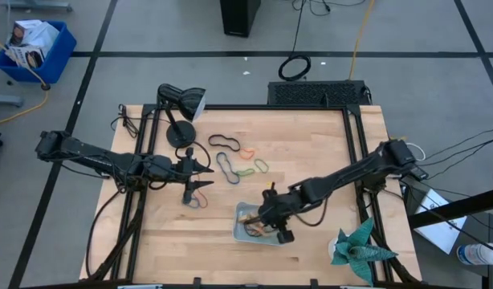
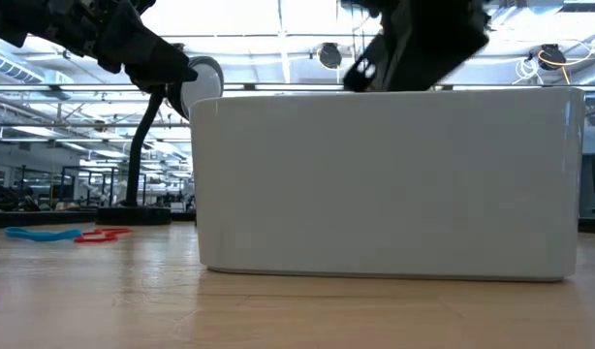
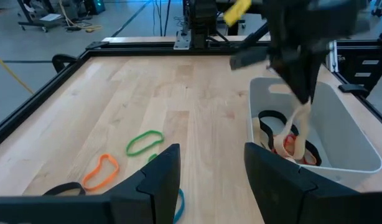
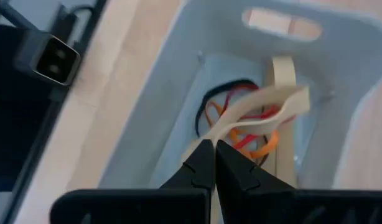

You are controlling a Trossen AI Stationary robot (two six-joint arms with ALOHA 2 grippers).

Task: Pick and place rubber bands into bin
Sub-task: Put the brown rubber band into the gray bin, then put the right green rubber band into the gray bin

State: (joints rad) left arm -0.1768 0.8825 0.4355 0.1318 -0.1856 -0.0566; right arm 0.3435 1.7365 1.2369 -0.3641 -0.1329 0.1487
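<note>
- The table (image 1: 311, 136) is pale wood, and most of what is left to do lies in its middle and far part; the desk lamp (image 1: 178, 108) stands near the far left corner, close to the loose bands.
- The bin (image 1: 248, 215) sits near the front middle of the table. It is a light, shallow plastic tray, so I judge that a dragging push could slide it; black, red and orange bands already lie in it.
- The right gripper (image 4: 214, 163) hangs over the bin with its jaws pinched together on a tan rubber band (image 4: 265, 102), which droops in a limp ribbon down toward the pile inside.
- The left gripper (image 3: 206, 174) hovers over the left middle of the table with its jaws apart and nothing between them, just short of the loose bands.
- The loose rubber bands (image 1: 238, 160) lie flat on the wood between lamp and bin: black, orange and green loops, with a blue one nearest the left gripper.
- Handling, as I judge it: each band is nearly weightless, soft and stretchy, and lies flush on the wood, so the fingertips need to come down to the surface and pinch one strand of the loop; the rubber may cling to a finger on release.
- The green band (image 3: 144, 142) and orange band (image 3: 101, 172) lie apart from each other, so each offers a clean single strand.
</note>
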